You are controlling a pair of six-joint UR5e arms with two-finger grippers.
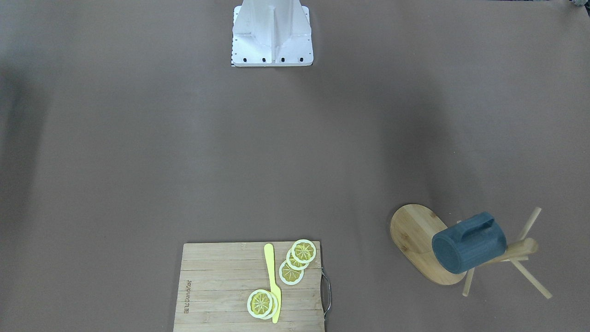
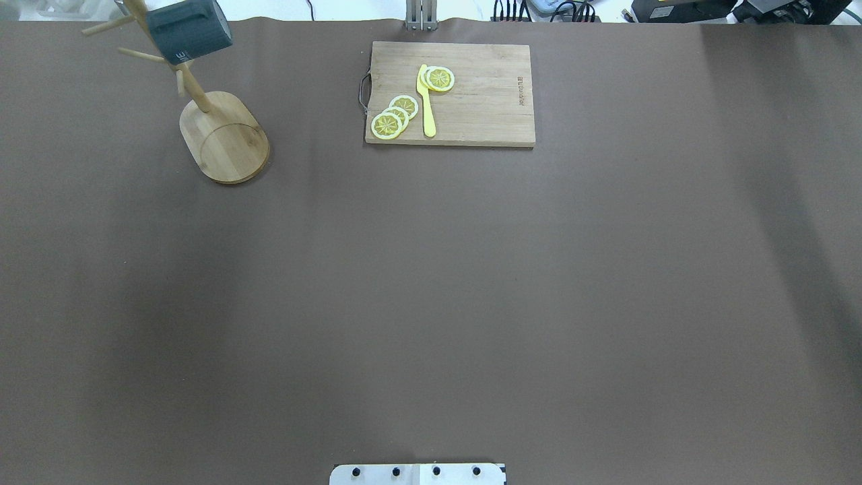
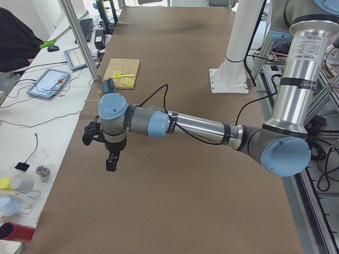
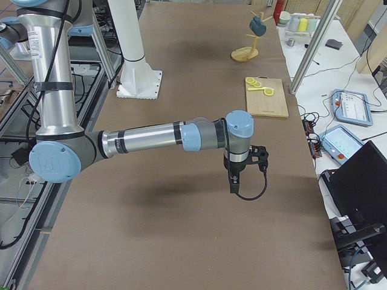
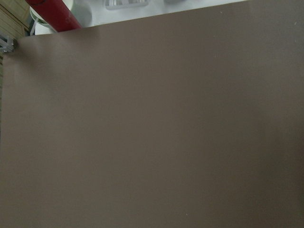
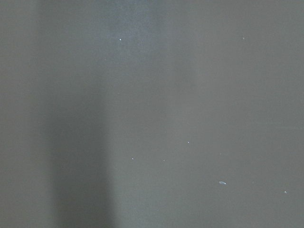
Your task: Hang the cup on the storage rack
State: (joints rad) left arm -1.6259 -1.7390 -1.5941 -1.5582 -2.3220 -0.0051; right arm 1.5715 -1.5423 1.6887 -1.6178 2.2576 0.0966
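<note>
In the overhead view, at about 11 o'clock from the robot's base, the storage rack point(image 2: 225, 138) stands on the table point(image 2: 431, 283). The cup point(image 2: 188, 30) hangs up on its pegs, tipped on its side and clear of the oval base. At 12 o'clock lies a cutting board point(image 2: 485, 101) with lemon slices point(image 2: 387, 125) and a yellow knife point(image 2: 426, 101) on it. The left tool point(image 3: 111, 164) points down over bare table, well apart from the rack. The right tool point(image 4: 233, 181) does likewise. Both show in side views only, so I cannot tell whether either is clenched or released.
</note>
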